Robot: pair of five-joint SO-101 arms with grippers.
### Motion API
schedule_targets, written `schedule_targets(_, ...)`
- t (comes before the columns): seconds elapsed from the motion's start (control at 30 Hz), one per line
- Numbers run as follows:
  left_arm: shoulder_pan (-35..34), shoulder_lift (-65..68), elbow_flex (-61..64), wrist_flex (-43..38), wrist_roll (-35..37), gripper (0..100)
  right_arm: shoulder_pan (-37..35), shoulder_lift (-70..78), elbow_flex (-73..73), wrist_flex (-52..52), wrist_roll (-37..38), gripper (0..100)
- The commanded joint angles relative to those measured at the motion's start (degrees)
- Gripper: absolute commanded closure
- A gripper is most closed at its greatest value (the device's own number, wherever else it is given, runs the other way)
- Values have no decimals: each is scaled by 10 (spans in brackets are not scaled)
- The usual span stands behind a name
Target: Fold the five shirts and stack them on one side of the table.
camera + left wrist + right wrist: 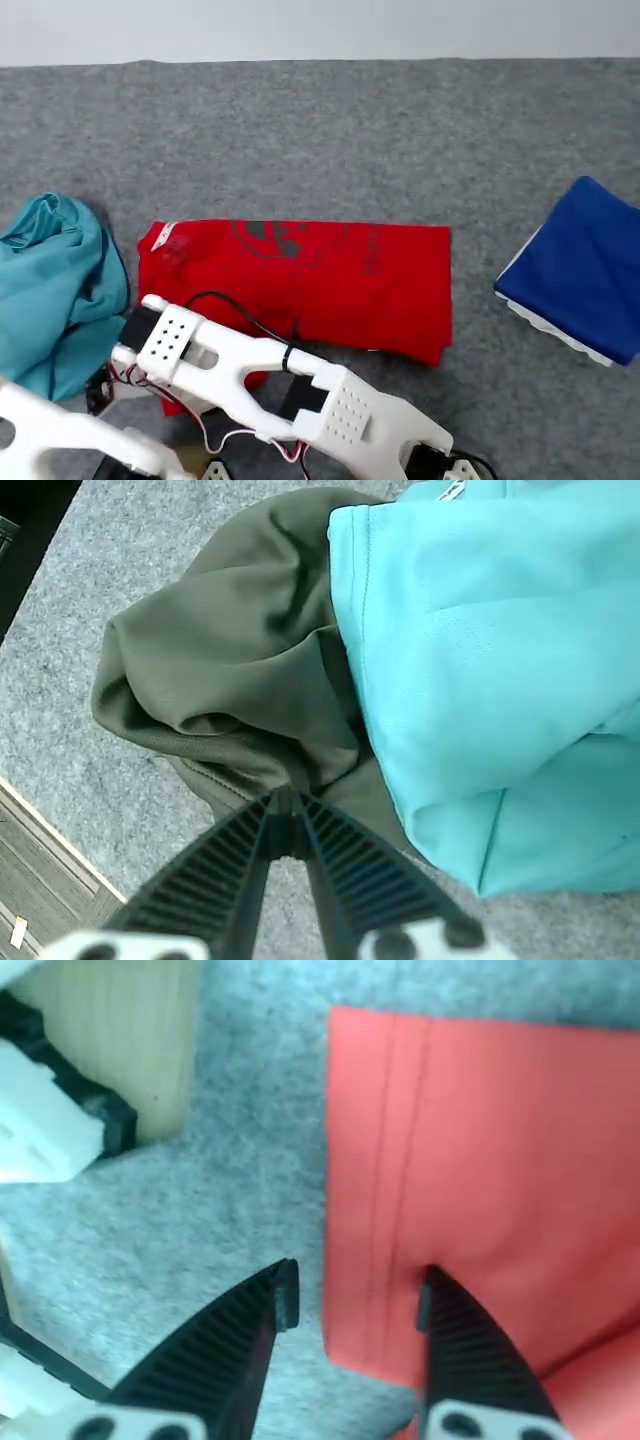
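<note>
A red shirt (pixel 330 280) lies part folded in the middle of the grey mat. My right arm (pixel 250 370) stretches over its near left corner. In the right wrist view my right gripper (pixel 355 1295) is open and straddles the red shirt's (pixel 500 1160) hemmed edge, one finger over the cloth and the other over the mat. A crumpled teal shirt (pixel 55 280) sits at the left. Beside the teal shirt (pixel 500 660) lies an olive shirt (pixel 220 660). My left gripper (pixel 285 798) is shut, with nothing in it, above the olive cloth.
A folded blue shirt (pixel 590 265) rests at the right edge on top of a white one (pixel 545 322). The mat's near edge (pixel 40 830) runs close to the olive shirt. A wooden block and white arm base (pixel 120 1040) stand near the red shirt's corner.
</note>
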Motion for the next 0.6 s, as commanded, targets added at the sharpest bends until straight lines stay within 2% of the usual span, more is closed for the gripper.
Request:
schedule_targets(0.0,-4,-16,-6,-10,5,992,-4,26,-22,-5,12,844)
schedule_targets(0.2,-4,-16,-4,-10,5,992,-6,61,-94,29,12,987)
schedule_targets(0.57,-2,-16,-3,-24,5,992,21,35,-120,32,4,988)
